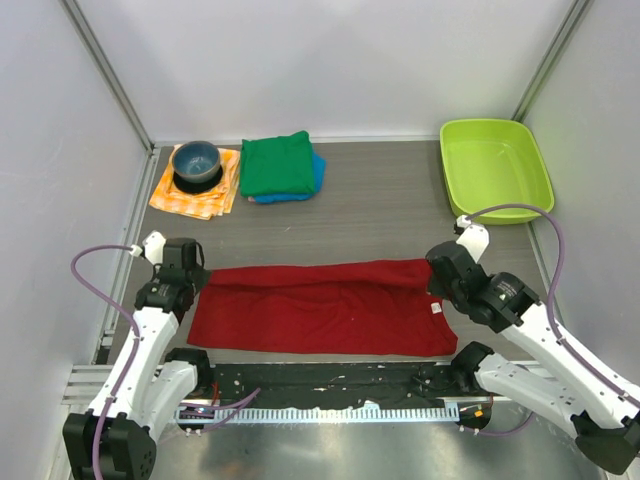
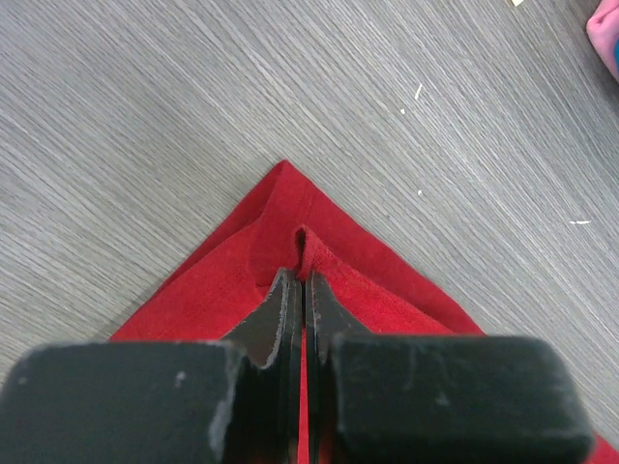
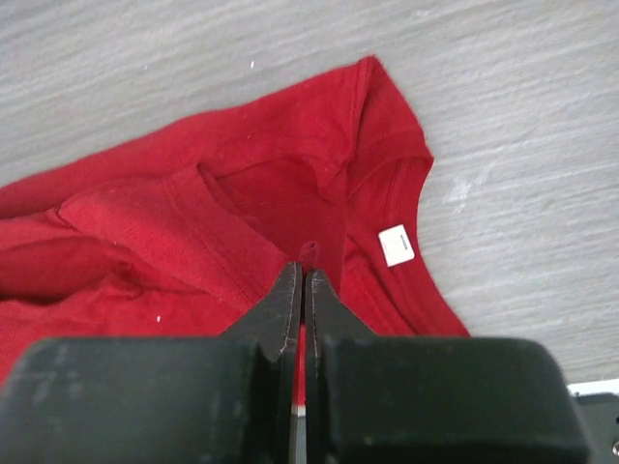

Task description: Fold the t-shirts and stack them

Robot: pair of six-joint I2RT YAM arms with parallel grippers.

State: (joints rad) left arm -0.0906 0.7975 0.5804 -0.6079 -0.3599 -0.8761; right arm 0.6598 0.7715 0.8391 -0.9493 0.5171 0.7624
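Observation:
A dark red t-shirt (image 1: 320, 305) lies as a long folded strip across the near part of the table. My left gripper (image 1: 196, 282) is at the strip's left end, shut on a small pinch of red cloth (image 2: 302, 242) near a corner of the shirt (image 2: 280, 203). At the right end, by the collar and its white tag (image 3: 396, 245), my right gripper (image 1: 438, 280) is shut on a fold of the shirt (image 3: 308, 253). A folded green t-shirt (image 1: 277, 163) rests on a blue t-shirt (image 1: 317, 172) at the back.
A dark blue bowl (image 1: 196, 162) stands on an orange-and-white checked cloth (image 1: 190, 200) at the back left. A lime green tub (image 1: 497, 190) sits at the back right. White walls close in both sides, and a black rail (image 1: 320, 378) runs along the near edge.

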